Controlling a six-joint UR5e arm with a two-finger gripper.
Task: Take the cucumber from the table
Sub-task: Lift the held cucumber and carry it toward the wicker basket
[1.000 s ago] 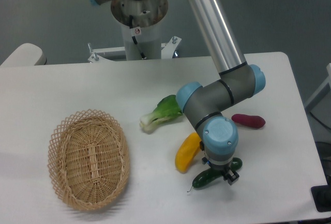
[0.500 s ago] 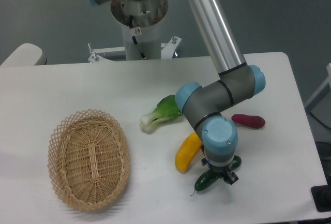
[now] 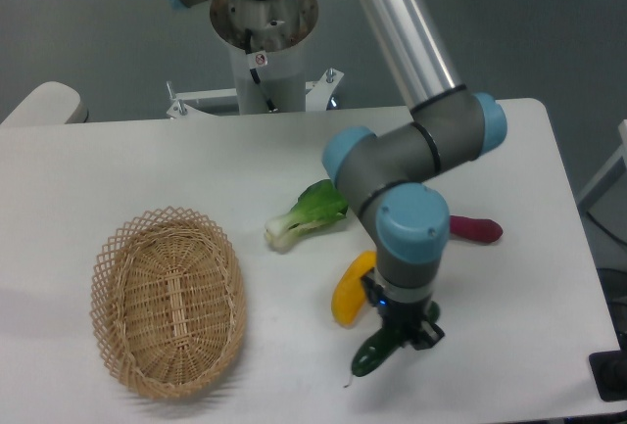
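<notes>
The end effector (image 3: 400,330) is clamped on the cucumber (image 3: 375,351), which hangs tilted near the front edge of the white bench (image 3: 147,164), stem tip pointing down. Just beside it lies the yellow pepper (image 3: 348,289), with the bok choy (image 3: 306,214) further back and a wicker basket (image 3: 168,302) well to the left.

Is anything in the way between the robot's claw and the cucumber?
No, nothing is in the way. The gripper is already right on the cucumber and seems closed around it. The yellow pepper lies beside it, up and to the left.
</notes>
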